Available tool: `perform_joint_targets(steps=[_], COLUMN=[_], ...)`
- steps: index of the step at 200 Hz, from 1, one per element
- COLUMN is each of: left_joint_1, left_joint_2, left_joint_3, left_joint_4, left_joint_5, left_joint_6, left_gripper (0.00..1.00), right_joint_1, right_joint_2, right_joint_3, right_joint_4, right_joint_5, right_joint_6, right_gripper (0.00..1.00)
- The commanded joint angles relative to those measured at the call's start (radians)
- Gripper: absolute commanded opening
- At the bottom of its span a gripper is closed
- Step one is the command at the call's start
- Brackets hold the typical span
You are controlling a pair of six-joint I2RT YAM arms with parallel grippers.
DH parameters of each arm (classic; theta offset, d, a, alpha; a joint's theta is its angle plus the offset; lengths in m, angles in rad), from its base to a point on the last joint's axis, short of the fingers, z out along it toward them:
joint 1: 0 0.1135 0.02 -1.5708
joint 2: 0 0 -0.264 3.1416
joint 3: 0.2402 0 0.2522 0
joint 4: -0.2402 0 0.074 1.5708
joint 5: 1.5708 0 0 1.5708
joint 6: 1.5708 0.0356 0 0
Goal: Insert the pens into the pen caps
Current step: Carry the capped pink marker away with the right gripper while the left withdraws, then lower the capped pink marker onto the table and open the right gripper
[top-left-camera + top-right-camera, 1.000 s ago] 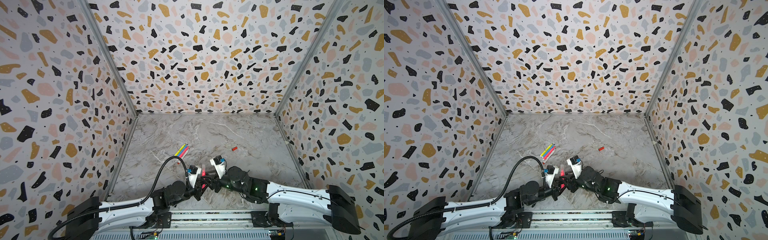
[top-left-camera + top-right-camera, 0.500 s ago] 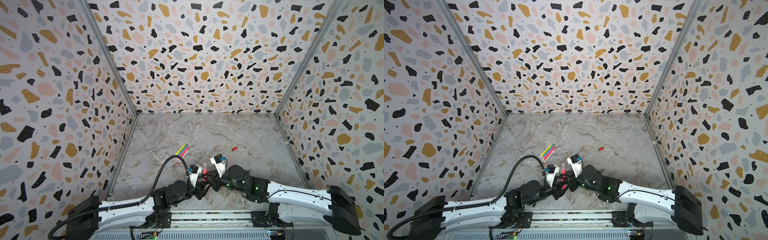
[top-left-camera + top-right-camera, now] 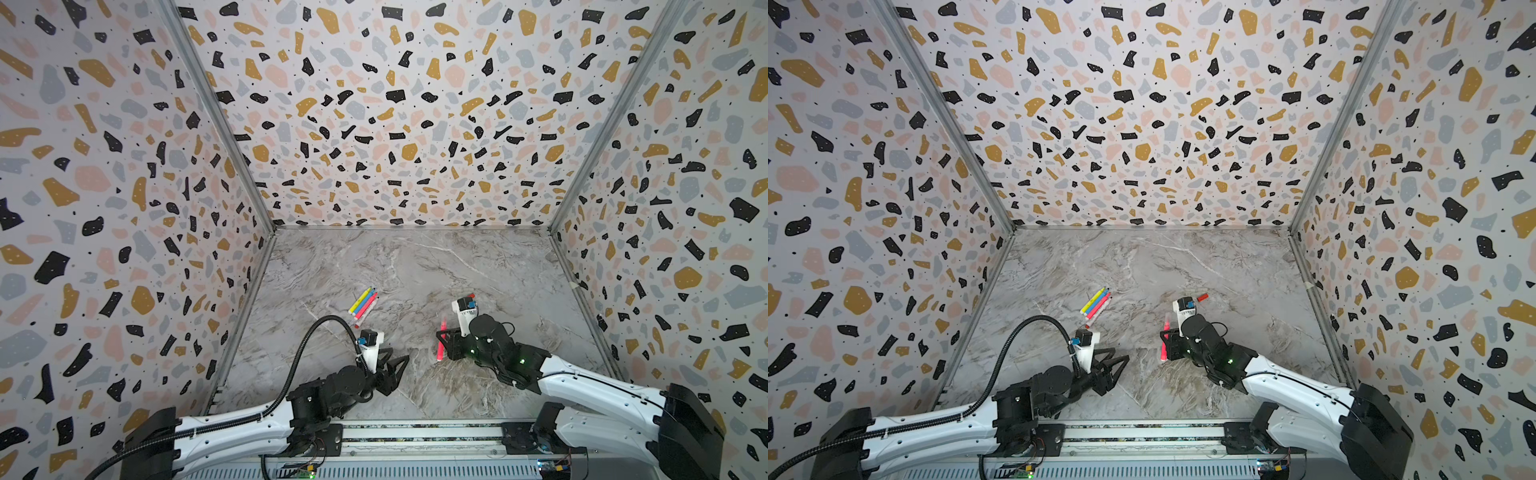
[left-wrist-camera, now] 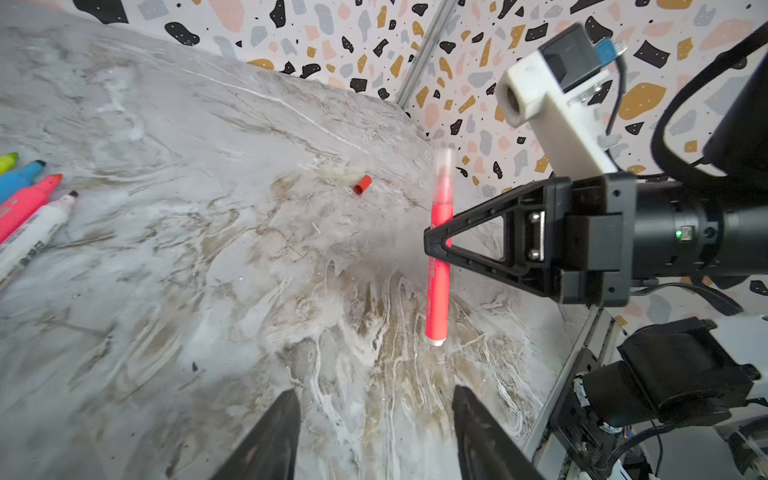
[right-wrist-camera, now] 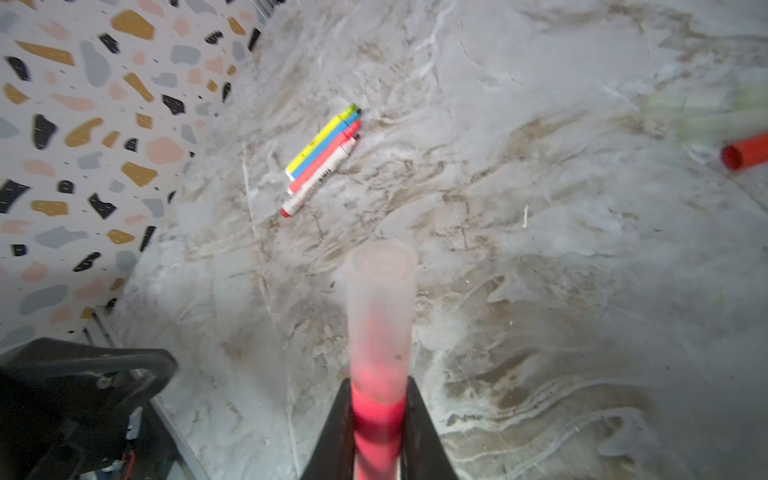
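Right gripper [image 5: 380,415] is clamping tight on the pink pen [image 4: 439,291] mid-barrel, keeping its frosted cap [image 5: 380,299] end free; looks seated to me. Left gripper [image 4: 374,399] is hanging half open and empty, near the pen but not touching it. Four loose pens [image 3: 363,304] are lying beyond it, and the red cap [image 4: 362,184] is lying beyond the right gripper.

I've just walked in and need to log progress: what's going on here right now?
The right gripper is shut on a pink pen around its middle; a frosted clear cap already sits on one end. The left gripper is open and empty nearby. Four more pens, yellow, blue, pink and white, lie side by side uncapped on the marble table, and a red cap lies loose beside some clear caps.
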Motion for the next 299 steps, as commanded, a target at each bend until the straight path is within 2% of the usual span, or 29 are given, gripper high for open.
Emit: perform_joint_targets(steps=[1, 27, 47, 96, 133, 145, 202, 249, 299], left_joint_1=[-0.004, -0.004, -0.004, -0.007, -0.01, -0.012, -0.012, -0.012, -0.012], left_joint_2=[-0.011, 0.006, 0.011, -0.051, -0.124, -0.143, -0.203, -0.188, -0.178], left_joint_3=[-0.022, -0.02, -0.018, -0.015, -0.011, -0.012, -0.025, -0.012, -0.001], left_joint_4=[-0.005, -0.004, -0.003, -0.031, -0.095, -0.108, -0.151, -0.157, -0.157], left_joint_5=[-0.033, -0.013, -0.002, 0.006, -0.008, -0.007, -0.011, -0.016, -0.015], left_joint_6=[-0.023, -0.026, -0.034, -0.063, -0.074, -0.079, -0.081, -0.073, -0.075], left_gripper=[0.59, 0.59, 0.59, 0.59, 0.59, 0.59, 0.59, 0.59, 0.59], right_joint_1=[-0.026, -0.079, -0.146, -0.286, -0.321, -0.323, -0.335, -0.352, -0.373], right_joint_2=[0.091, 0.286, 0.467, 0.918, 1.189, 1.246, 1.342, 1.348, 1.356], right_joint_3=[0.04, 0.154, 0.3, 0.937, 1.351, 1.436, 1.55, 1.572, 1.621], right_joint_4=[-0.048, -0.04, -0.047, -0.312, -0.481, -0.53, -0.554, -0.564, -0.599], right_joint_5=[-0.038, -0.074, -0.112, -0.115, -0.082, -0.067, -0.015, 0.038, 0.064], right_joint_6=[-0.044, -0.118, -0.175, -0.289, -0.313, -0.317, -0.291, -0.255, -0.246], right_gripper=[0.12, 0.12, 0.1, 0.08, 0.08, 0.08, 0.1, 0.15, 0.16])
